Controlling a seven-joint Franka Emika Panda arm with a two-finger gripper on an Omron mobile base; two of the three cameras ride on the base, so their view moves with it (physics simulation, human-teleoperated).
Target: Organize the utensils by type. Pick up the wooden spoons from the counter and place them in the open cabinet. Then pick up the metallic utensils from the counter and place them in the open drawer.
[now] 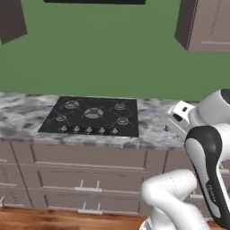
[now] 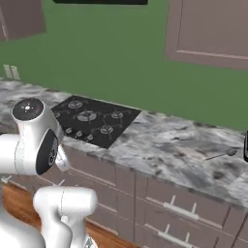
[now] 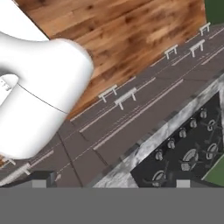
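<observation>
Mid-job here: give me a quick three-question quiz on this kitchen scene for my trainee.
1. True or false: every one of the drawers in view under the counter is shut.
2. What lies on the counter to the right of the cooktop in the right base view? A) a dark grey spoon B) a plate C) a cup
3. Fill in: the wall behind the cooktop is ____.
Key: 1 true; 2 A; 3 green.

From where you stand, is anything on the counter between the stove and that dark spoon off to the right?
Nothing visible: the marbled counter lies bare between the stove and the dark grey spoon near the right edge.
</observation>
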